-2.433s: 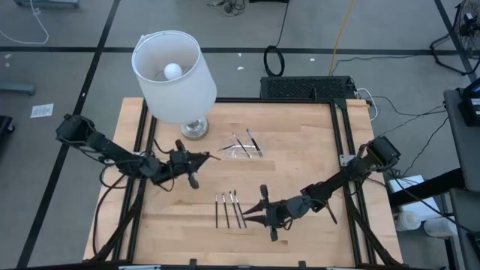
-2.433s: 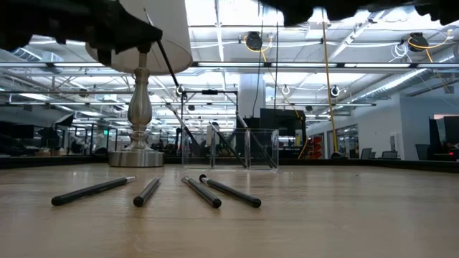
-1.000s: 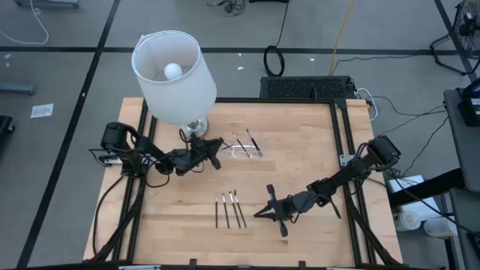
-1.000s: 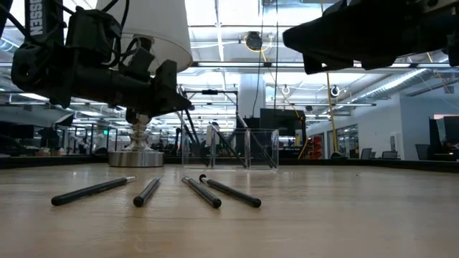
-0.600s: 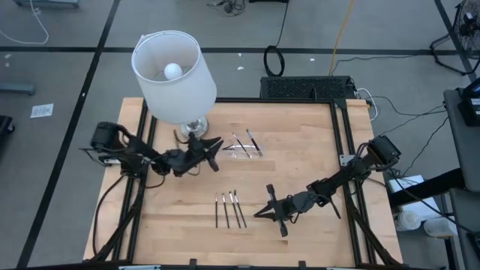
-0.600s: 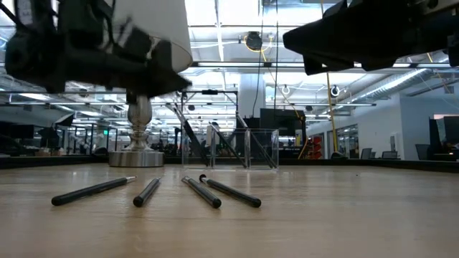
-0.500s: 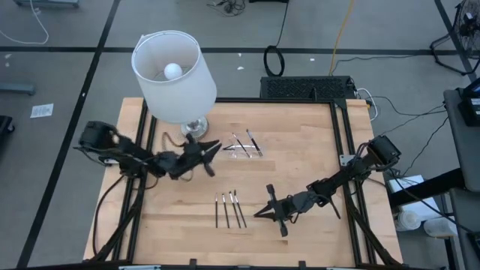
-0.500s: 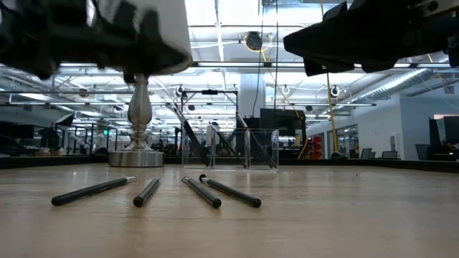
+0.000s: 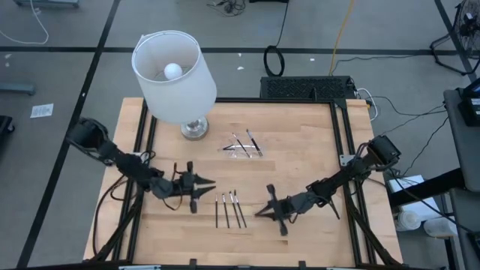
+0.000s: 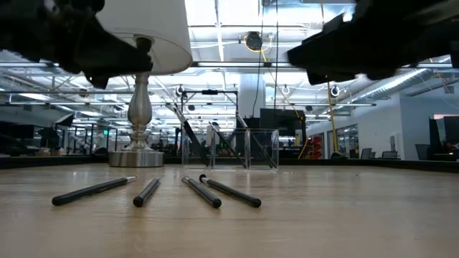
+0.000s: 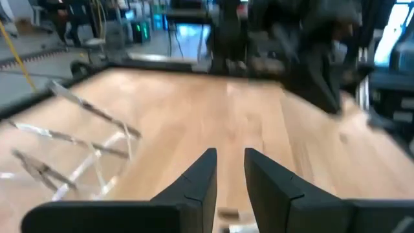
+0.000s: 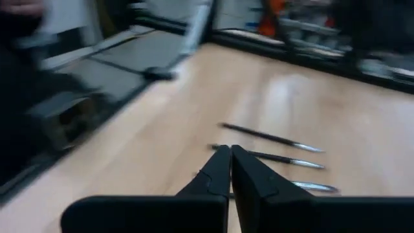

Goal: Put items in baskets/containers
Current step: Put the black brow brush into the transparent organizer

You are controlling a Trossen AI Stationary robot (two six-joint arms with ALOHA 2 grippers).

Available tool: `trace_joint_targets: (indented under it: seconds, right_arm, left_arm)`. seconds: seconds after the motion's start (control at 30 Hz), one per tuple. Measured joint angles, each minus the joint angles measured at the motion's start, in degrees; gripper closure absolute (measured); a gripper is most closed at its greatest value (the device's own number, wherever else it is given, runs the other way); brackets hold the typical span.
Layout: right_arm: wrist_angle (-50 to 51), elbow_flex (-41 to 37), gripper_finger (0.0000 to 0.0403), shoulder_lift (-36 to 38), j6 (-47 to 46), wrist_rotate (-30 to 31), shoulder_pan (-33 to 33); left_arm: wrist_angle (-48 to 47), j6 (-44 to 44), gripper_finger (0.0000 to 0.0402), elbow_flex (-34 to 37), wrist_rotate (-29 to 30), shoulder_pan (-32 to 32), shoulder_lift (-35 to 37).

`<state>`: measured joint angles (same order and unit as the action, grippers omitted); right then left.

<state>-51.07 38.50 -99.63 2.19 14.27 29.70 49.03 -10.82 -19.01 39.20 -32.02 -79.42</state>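
Sticks (image 9: 227,209), four thin dark rods with pale metallic tips, lie side by side on the wooden table (image 9: 300,157) at about six o'clock from the clear, shallow plastic tray (image 9: 241,148), which already contains about three more. They appear light, rigid and smooth, likely to roll; a mid-shaft grip across the narrow width seems soundest. The left gripper (image 9: 204,184) sits just beside the row at nine o'clock, fingers (image 11: 204,178) parted by a narrow gap and holding nothing. The right gripper (image 9: 259,212) waits at three o'clock of the row, fingers pressed together and empty. A white-shaded lamp on a silver base (image 9: 193,129) stands at nine o'clock of the tray, near the delivery path, and could be struck by the left arm.
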Motion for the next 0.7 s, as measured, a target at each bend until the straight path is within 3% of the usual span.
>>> trace_joint_targets:
  seconds: [0.1, 0.17, 0.23, 0.33, 0.43, 0.63, 0.7]
  right_arm:
    - [0.93, 1.82, 0.0402, -0.05, -5.04, 9.16, -1.28]
    - [7.93, 7.44, 0.0402, -0.07, -6.05, 10.18, -1.75]
    - [22.88, 16.37, 0.0402, -0.07, -6.73, 10.51, -1.32]
    - [47.82, 31.34, 0.0403, -3.53, -13.04, 18.44, -1.48]
    - [61.10, 39.14, 0.0403, -6.91, -20.64, 24.61, -3.09]
    - [56.41, 41.26, 0.0403, -14.05, -23.78, 11.17, -6.74]
    - [57.06, 41.22, 0.0400, -16.01, -24.28, 10.15, -7.38]
  left_arm:
    - [3.37, 1.30, 0.0314, 0.00, 0.76, -0.81, -2.93]
    - [3.21, 1.65, 0.0314, -0.01, 0.81, -0.87, -4.40]
    - [3.19, 1.65, 0.0314, 0.00, 0.83, -0.87, -4.89]
    - [2.14, 2.01, 0.0314, 0.00, 0.91, -0.87, -4.95]
    - [1.93, 2.87, 0.0314, 0.00, 2.08, -0.84, -4.94]
    - [1.08, 3.09, 0.0314, 0.00, 2.82, 0.05, -4.96]
    - [0.97, 3.04, 0.0314, 0.00, 2.82, 0.18, -4.96]
